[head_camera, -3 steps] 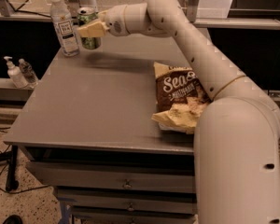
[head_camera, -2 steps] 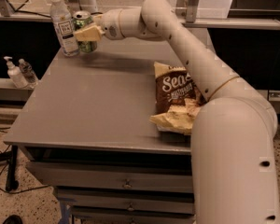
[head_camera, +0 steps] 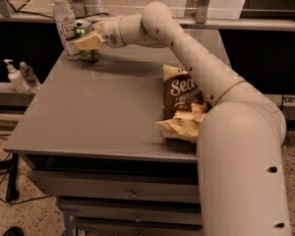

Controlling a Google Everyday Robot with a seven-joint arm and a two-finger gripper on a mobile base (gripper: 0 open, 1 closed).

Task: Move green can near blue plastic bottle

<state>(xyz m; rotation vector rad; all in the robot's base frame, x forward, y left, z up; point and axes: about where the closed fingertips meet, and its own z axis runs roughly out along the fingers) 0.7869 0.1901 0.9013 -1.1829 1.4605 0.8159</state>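
From where I stand, the end effector (head_camera: 90, 40) is reached out over the far left corner of the bench (head_camera: 103, 112), its pale fingers (head_camera: 86, 41) pinching the green can (head_camera: 90, 55) around the middle. One finger lies across the can's front, so only the silver top rim and the lower green band show. The can is upright, and its base looks to be on or just above the bench top (I cannot tell which from here). Just to the left of the end effector, touching or nearly touching the can, stands the blue plastic bottle (head_camera: 65, 26), upright, with its white cap on and its white label facing me. The arm (head_camera: 196, 68) runs back from the end effector toward the right and nearer me, ending in the big white body at the bench's near right corner. Under that stretch of arm, well to the right of the end effector and closer to me, a brown snack bag (head_camera: 181, 98) lies crumpled on the bench. Down to the left of the end effector, off the bench on a lower ledge, a small white pump bottle (head_camera: 13, 77) and a tiny clear bottle (head_camera: 28, 74) stand side by side.
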